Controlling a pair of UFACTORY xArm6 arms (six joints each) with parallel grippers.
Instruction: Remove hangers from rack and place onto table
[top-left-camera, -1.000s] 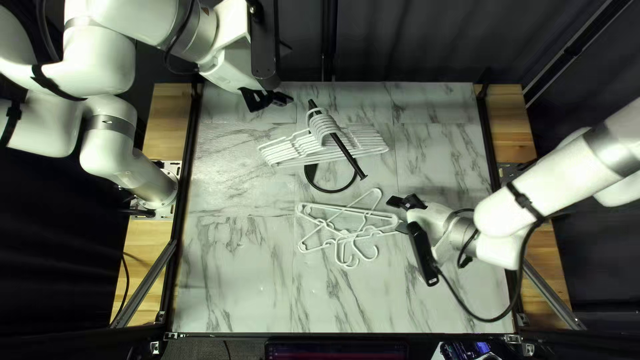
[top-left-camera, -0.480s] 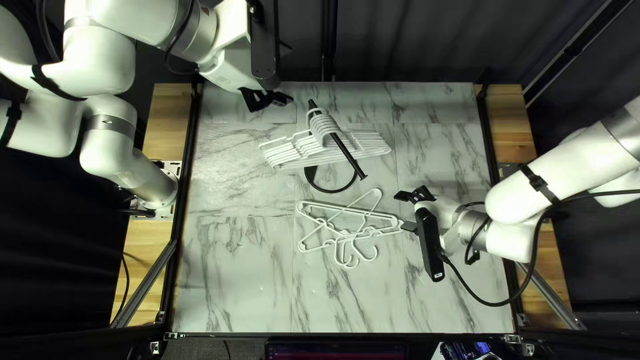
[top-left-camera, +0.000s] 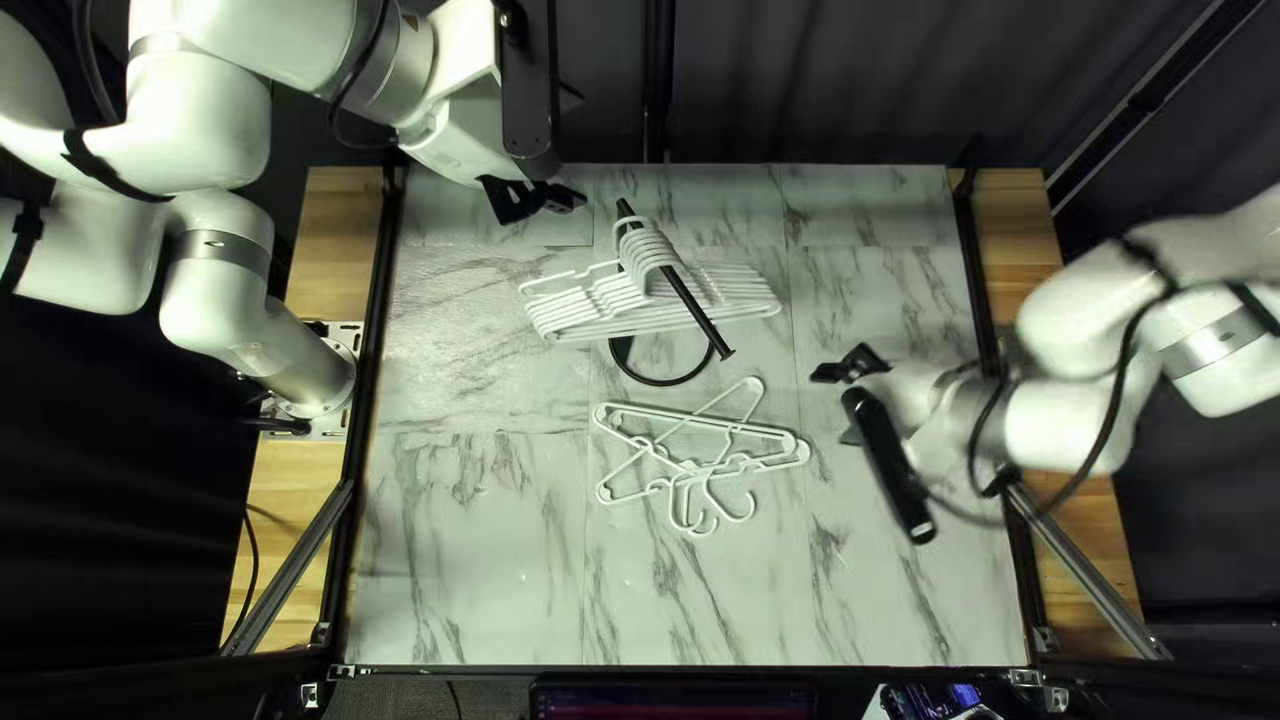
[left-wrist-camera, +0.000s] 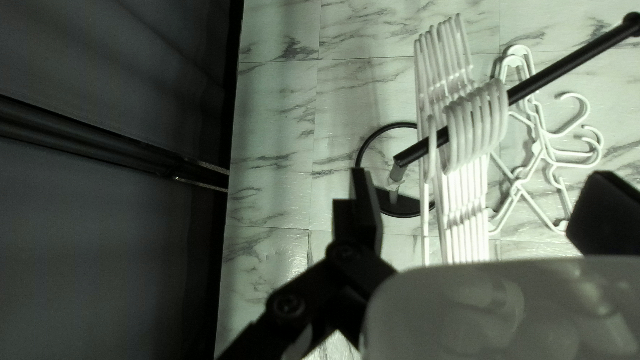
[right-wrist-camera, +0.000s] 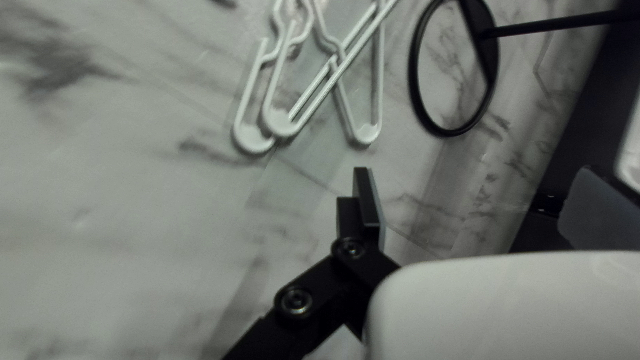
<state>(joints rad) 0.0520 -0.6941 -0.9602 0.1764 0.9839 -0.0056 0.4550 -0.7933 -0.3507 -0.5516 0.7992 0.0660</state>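
On the table (top-left-camera: 467, 574), loose hangers (top-left-camera: 691, 474) lie near; behind them stands the rack (top-left-camera: 696, 311), hung hangers (top-left-camera: 648, 256) on its bar.

My left gripper (top-left-camera: 540, 200) holds nothing, its black fingers (left-wrist-camera: 363, 207) spread wide, and ahead of me, in line with the gap between them, white hangers (left-wrist-camera: 475, 127) hang close together by their hooks from the rack's slanting black bar (left-wrist-camera: 557, 72). The rack's round black base (left-wrist-camera: 408, 205) rests on the marbled table (left-wrist-camera: 273, 147), near which, on the far side of the hung row from that base, I see loose white hangers (left-wrist-camera: 537, 150) lying overlapped on the surface. Past the table's edge are a dark curtain (left-wrist-camera: 100, 247) and a dark rail (left-wrist-camera: 87, 141).
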